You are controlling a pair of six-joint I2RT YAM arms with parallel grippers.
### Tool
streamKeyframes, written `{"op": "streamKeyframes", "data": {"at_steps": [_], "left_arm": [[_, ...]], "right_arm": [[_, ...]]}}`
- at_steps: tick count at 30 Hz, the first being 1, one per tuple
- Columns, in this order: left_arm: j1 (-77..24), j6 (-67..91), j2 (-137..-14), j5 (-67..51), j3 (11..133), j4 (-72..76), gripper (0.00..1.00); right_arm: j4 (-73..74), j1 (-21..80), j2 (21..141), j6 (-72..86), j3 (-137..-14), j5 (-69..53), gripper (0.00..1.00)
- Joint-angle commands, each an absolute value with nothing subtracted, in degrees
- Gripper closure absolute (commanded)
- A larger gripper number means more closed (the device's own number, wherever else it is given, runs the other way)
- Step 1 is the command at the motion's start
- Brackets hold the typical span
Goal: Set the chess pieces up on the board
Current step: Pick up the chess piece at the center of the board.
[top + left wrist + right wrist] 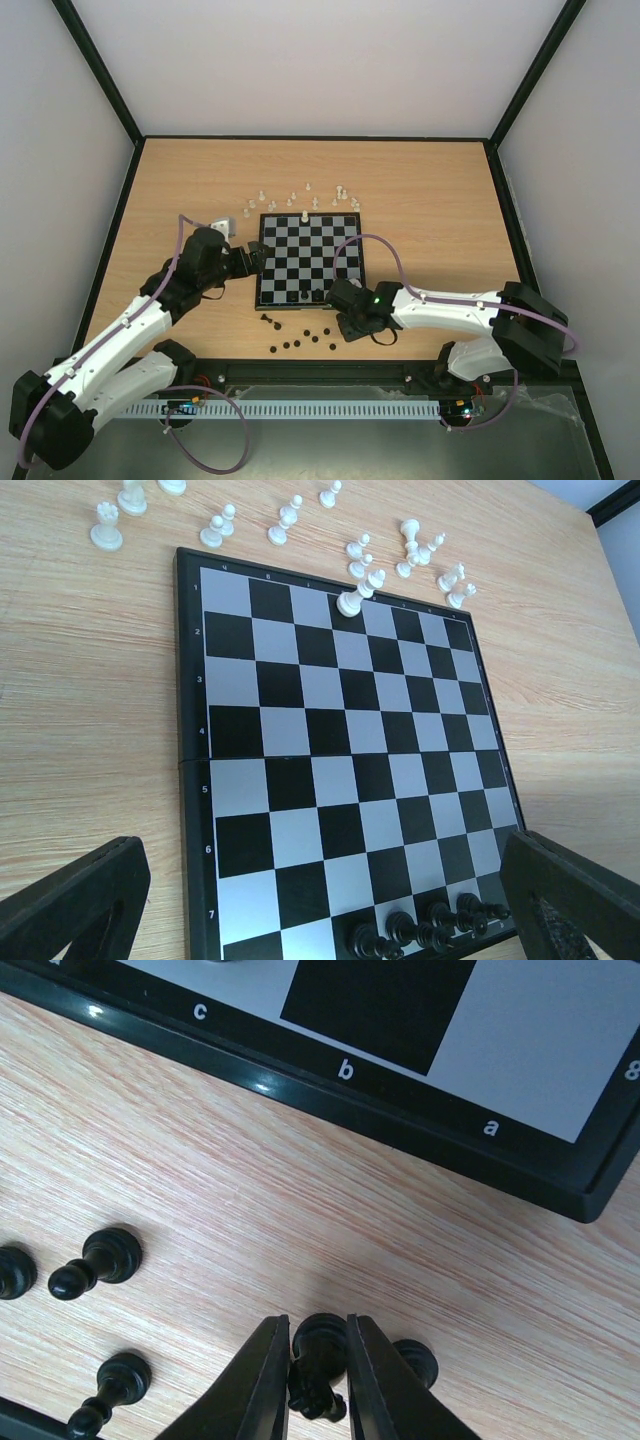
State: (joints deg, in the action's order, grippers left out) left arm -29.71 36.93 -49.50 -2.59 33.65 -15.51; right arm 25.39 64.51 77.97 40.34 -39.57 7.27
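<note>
Overhead view, close wrist views — board (290, 266) shared

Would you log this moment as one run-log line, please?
right gripper: gripping small black chess piece on wooden table | left gripper: open, at black-and-silver chessboard edge

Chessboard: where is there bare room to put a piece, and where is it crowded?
Bare: the board's middle rows, between the lone white piece on its far row and the black pieces on its near row. Crowded: the loose white pieces beyond the far edge, and the loose black pieces by the near edge, where the right pincer grips a black piece.
</note>
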Motion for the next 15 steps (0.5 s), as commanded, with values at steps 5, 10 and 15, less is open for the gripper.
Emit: {"op": "streamKeyframes", "data": {"at_steps": [5,10,15], "left_arm": [[-29.71,37.33,-49.55,-2.9,32.9,-14.58,0.01],[-29.71,37.29,-49.52,-2.9,32.94,-14.59,0.01],[-29.71,37.12,-49.6,-2.9,33.11,-14.6,0.01]], "right_arm": [[27.43,64.69,78.93,40.83,-39.32,7.8,0.87],[27.8,64.72,78.94,40.91,-39.92,8.48,0.9],[29.24,64.71,78.65,40.75,-43.42,11.19,0.92]]}}
